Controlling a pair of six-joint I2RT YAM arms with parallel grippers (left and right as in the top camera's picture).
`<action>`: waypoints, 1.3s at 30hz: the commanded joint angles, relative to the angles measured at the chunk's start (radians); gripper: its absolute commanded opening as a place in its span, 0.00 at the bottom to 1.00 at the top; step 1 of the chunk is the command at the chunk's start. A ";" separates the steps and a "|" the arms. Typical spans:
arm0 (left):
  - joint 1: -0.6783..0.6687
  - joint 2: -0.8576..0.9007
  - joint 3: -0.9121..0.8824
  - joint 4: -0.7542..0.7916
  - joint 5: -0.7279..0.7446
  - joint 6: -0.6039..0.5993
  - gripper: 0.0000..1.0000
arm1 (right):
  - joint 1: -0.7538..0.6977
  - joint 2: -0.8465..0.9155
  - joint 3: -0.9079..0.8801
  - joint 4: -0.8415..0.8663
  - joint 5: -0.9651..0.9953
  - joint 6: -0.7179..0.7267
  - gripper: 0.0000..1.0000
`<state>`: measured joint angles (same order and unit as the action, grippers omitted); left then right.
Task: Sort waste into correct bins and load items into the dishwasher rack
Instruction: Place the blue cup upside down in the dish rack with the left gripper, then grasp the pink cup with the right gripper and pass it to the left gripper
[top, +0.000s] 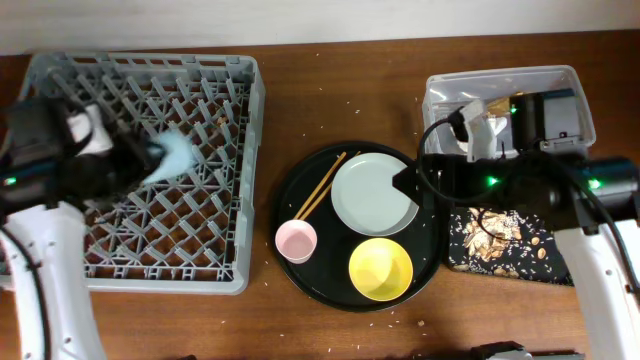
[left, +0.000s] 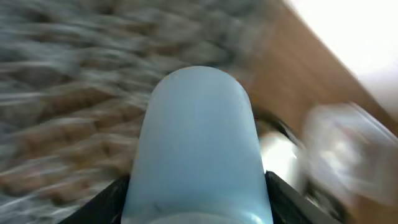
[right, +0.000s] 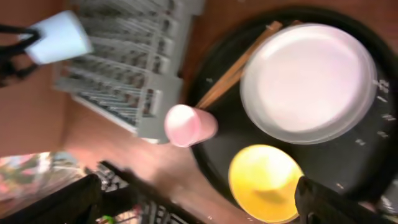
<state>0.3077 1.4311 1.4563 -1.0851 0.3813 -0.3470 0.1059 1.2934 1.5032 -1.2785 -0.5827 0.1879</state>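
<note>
Rack, nine o'clock: the left gripper (left: 198, 200) is clamped on the small blue cup (top: 182, 153) above the large square grey pegged crate (top: 170, 250). Loading looks barely begun.
Round black tray (top: 290, 200), six o'clock: wooden chopsticks (top: 322, 187), wide pale grey-white bowl (top: 375, 192), small pink cup (top: 296, 240) and yellow bowl (top: 380, 268) are not yet loaded.
Bins, three o'clock: tan crumbly scraps (top: 500, 232) lie in the shallow black rectangular tray (top: 453, 258). The right gripper (right: 200, 205) is over the right side of the round black tray, fingers apart and empty.

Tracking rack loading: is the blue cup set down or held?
Held: the left hand grips the blue cup over the rack.
</note>
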 joint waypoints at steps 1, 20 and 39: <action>0.051 -0.005 0.005 -0.009 -0.430 -0.113 0.50 | 0.026 0.031 0.000 -0.012 0.096 -0.004 1.00; 0.051 0.306 0.002 -0.084 -0.423 -0.138 0.70 | 0.061 0.053 0.000 -0.052 0.125 -0.019 1.00; -0.316 0.121 0.290 -0.196 -0.174 0.140 0.98 | 0.540 0.301 -0.247 0.399 0.236 0.156 0.49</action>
<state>0.0055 1.5490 1.7409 -1.2755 0.1921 -0.2279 0.5991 1.5429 1.2610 -0.9096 -0.4412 0.2592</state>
